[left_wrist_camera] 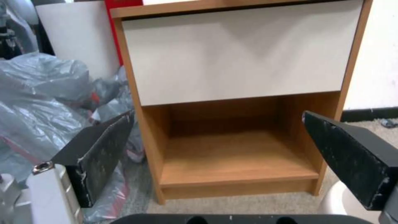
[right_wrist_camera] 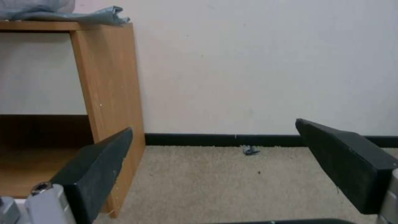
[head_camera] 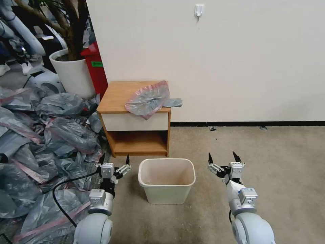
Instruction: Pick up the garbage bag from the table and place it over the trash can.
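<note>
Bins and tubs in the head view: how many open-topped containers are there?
3. The trash can stands on the carpet between the left gripper and right gripper. A white planter and a red bin stand behind the table. The bag heap could hide more.

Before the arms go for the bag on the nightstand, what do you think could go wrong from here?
1. The garbage bag droops over the table front edge; a poor pinch may drag it to the floor.
2. The heap of similar bags lies beside the open left gripper; it may snag one.
3. The trash can stands between the left gripper and the open right gripper; a swing may knock it.
</note>
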Robot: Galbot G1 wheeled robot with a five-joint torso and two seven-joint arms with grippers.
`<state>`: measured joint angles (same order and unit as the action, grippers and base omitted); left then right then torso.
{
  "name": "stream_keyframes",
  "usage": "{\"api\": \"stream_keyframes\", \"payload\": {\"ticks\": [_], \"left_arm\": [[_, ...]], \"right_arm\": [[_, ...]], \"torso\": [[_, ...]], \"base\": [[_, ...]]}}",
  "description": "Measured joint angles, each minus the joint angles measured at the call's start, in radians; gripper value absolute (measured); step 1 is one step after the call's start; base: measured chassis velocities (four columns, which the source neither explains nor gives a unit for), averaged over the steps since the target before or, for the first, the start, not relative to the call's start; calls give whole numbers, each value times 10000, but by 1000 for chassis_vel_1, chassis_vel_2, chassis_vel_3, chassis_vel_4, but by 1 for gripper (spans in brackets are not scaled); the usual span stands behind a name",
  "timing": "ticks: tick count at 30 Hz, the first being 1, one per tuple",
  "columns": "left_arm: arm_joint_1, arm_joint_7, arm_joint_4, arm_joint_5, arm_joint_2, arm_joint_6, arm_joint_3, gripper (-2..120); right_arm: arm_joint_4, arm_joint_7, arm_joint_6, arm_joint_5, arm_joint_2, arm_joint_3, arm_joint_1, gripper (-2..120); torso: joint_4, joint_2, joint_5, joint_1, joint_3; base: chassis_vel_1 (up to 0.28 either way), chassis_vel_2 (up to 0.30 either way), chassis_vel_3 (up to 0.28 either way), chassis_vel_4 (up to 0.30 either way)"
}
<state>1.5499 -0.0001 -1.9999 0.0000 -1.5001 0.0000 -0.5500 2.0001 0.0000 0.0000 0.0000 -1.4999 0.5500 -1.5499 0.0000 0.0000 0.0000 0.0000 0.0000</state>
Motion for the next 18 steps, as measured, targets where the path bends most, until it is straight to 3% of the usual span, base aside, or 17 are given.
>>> {"api": "stream_keyframes", "payload": {"ticks": [18], "left_arm": [[0, 0, 0, 0, 0, 0, 0, 100]], "right_arm": [[0, 0, 0, 0, 0, 0, 0, 100]], "torso": [[0, 0, 0, 0, 0]], "base": [[0, 0, 0, 0]]}}
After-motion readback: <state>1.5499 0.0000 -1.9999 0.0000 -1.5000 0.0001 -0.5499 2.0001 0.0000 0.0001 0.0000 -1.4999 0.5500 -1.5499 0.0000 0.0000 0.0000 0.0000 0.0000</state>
